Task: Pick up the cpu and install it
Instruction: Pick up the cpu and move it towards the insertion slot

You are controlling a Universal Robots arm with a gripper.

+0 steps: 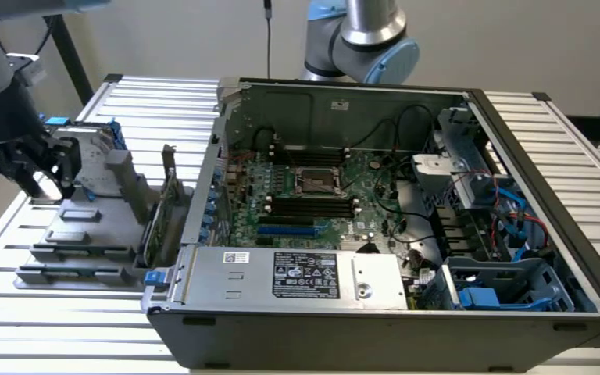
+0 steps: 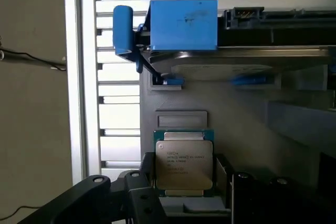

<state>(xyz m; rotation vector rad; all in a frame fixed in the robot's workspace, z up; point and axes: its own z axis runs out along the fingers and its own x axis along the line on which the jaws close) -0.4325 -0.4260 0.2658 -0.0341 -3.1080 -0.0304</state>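
The cpu (image 2: 184,158), a small square chip with a shiny metal top and a green rim, sits between the black fingers (image 2: 148,176) of my gripper (image 2: 185,178), which press on its two opposite sides. In the exterior view my gripper (image 1: 43,178) hangs over the grey parts tray (image 1: 102,258) at the exterior view's left, with the pale cpu (image 1: 40,187) showing between its fingers, a little above the tray. The bare processor socket (image 1: 318,181) lies in the middle of the green motherboard inside the open computer case (image 1: 383,328).
A silver hard drive (image 2: 252,64) with a blue frame (image 2: 184,24) stands on the tray just beyond the cpu. Upright cards (image 1: 165,203) rise between tray and case wall. Cables, memory slots and a power supply (image 1: 290,273) surround the socket. Everything rests on a slatted metal table (image 1: 29,320).
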